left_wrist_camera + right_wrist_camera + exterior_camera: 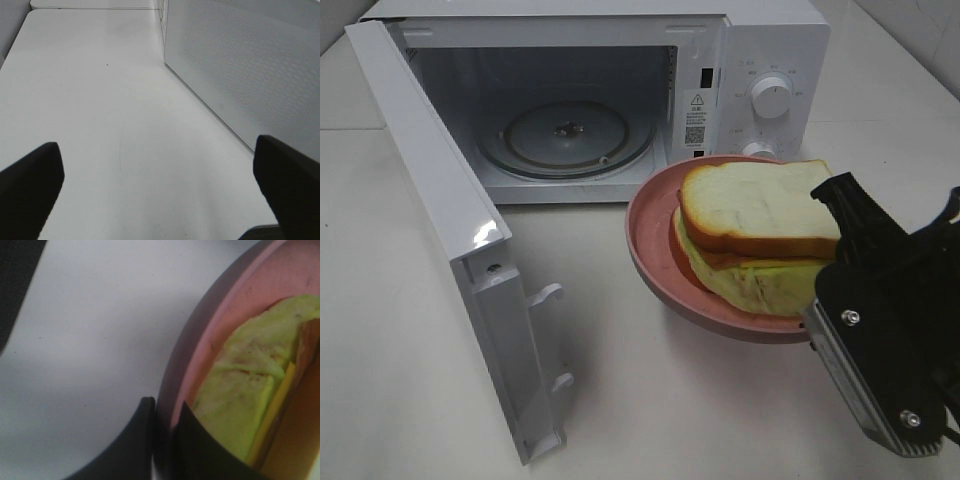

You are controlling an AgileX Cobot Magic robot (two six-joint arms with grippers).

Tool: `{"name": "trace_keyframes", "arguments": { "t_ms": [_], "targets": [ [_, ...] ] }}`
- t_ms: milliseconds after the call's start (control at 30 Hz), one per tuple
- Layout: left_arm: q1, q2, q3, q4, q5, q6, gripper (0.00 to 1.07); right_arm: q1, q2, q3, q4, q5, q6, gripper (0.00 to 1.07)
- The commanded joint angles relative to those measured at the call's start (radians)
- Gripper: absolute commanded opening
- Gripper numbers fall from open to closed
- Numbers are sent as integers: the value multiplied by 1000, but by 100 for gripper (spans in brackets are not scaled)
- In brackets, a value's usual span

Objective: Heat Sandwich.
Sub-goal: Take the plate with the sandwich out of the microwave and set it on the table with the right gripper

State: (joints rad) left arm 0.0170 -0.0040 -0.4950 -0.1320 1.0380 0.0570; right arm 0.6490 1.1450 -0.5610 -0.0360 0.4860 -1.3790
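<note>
The sandwich [760, 205], white bread with a tan crust over a yellow-green layer, lies on a round pink plate [655, 250]. The plate hangs tilted above the table, in front of the microwave's control panel. My right gripper [820, 315] is shut on the plate's near right rim. The right wrist view shows the gripper [166, 407] with one finger on each side of the plate rim [200, 340], and the sandwich [245, 390] just inside. My left gripper [160, 200] stands open over bare table, with nothing between its fingers [30, 192].
The white microwave [760, 40] stands at the back with its door [450, 230] swung wide open toward the front left. Its glass turntable [565, 135] is bare. The door's meshed panel [240, 65] is close to the left gripper. The table is white.
</note>
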Motion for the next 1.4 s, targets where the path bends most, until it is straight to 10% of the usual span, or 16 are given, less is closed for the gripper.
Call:
{"name": "trace_keyframes", "arguments": {
  "t_ms": [33, 767, 1400],
  "targets": [
    [4, -24, 3, -5, -4, -3, 98, -3, -81, 30, -5, 16, 37, 0],
    [4, -24, 3, -5, -4, -3, 98, -3, -345, 118, -205, 198, 358, 0],
    [4, -24, 3, -5, -4, -3, 98, -3, -354, 117, -512, 376, 1080, 0]
  ]
}}
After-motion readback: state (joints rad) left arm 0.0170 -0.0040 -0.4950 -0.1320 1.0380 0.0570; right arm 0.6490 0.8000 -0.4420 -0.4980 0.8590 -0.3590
